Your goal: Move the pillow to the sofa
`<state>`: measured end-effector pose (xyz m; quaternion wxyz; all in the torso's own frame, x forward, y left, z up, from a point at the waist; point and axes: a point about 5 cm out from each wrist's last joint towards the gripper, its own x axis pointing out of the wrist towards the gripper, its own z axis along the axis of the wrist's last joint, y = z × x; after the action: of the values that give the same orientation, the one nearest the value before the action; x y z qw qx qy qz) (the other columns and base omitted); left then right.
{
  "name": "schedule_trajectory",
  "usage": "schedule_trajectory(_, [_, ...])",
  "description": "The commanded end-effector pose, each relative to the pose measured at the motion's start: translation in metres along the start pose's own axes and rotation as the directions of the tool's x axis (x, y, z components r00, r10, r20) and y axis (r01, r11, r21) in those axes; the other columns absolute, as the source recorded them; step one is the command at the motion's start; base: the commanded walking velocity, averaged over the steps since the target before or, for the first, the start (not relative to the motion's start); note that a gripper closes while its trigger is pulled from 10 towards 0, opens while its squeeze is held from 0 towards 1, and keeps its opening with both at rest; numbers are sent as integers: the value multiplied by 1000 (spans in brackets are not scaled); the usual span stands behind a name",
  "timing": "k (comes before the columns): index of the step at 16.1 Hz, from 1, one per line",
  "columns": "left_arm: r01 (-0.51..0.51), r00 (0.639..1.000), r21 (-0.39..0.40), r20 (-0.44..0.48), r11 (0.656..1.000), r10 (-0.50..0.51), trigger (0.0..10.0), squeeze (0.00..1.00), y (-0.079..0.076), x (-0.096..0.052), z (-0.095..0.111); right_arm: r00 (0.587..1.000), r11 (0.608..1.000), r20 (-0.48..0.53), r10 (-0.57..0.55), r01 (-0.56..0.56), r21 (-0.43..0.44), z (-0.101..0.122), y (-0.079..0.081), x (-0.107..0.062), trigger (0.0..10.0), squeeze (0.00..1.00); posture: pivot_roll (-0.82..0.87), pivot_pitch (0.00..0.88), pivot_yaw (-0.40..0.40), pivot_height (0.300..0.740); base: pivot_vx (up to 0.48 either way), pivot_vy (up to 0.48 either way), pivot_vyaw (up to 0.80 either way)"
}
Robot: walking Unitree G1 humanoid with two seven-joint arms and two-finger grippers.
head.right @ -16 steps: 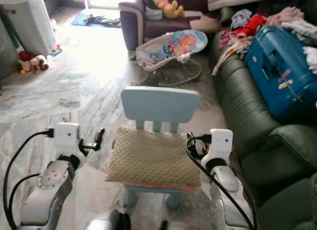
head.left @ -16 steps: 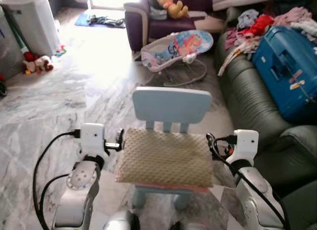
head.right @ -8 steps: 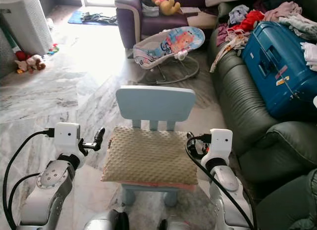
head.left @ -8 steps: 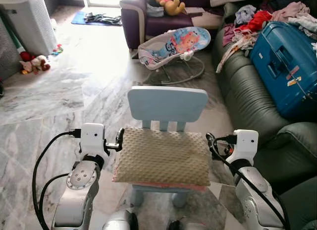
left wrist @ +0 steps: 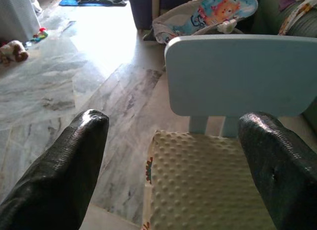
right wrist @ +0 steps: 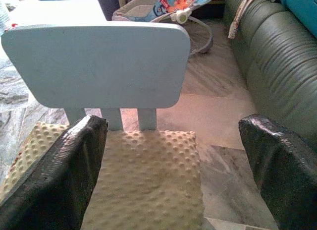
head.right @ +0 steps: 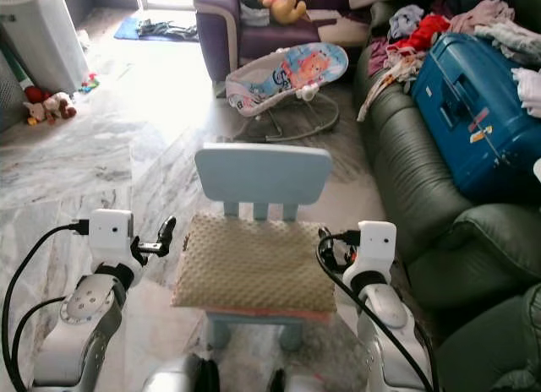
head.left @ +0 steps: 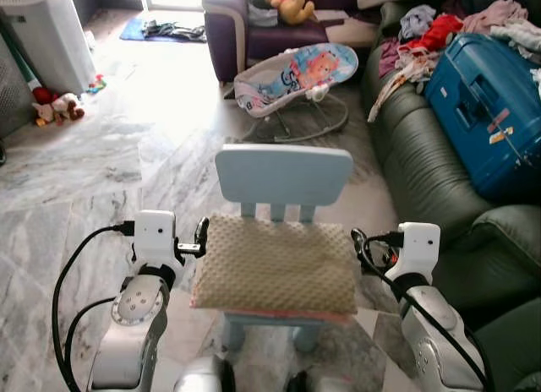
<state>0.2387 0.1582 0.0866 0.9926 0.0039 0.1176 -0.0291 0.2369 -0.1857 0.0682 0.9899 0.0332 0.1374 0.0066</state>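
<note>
A beige dotted pillow (head.left: pixel 275 264) lies flat on the seat of a small light-blue chair (head.left: pixel 283 174) right in front of me. My left gripper (head.left: pixel 201 238) is at the pillow's left edge, open, and the wrist view has the pillow's corner (left wrist: pixel 198 180) between its wide-spread fingers (left wrist: pixel 74 155). At the pillow's right edge my right gripper (head.left: pixel 360 245) is also open, with its fingers (right wrist: pixel 64 165) apart over the pillow (right wrist: pixel 148 175). Neither gripper holds anything. The dark green sofa (head.left: pixel 423 164) runs along my right.
On the sofa lie a blue suitcase (head.left: pixel 482 113) and piled clothes (head.left: pixel 431 37). Beyond the chair stand a baby bouncer (head.left: pixel 296 75) and a purple armchair (head.left: pixel 245 37) with a yellow plush toy (head.left: pixel 292 5). At far left are a white appliance (head.left: pixel 51 37) and floor toys (head.left: pixel 55 109).
The whole view has shifted a little, so the camera moved. Both grippers keep their places at the pillow's two edges, and the pillow still lies on the chair.
</note>
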Motion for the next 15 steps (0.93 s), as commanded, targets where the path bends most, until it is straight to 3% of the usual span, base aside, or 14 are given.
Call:
schedule_trajectory(1, [6,1000,-7,18,1000,-5,10000,0,0,-2,2,1000,1000,10,1,-1,-4,2,0,-1,10000,0,-7,50,-37,666,0,0,0])
schedule_trajectory(15, [-30,999,27,40,999,29,10000,0,0,-1,7,999,1000,37,-1,1,-12,5,-3,3,10000,0,-4,55,-38,656,0,0,0])
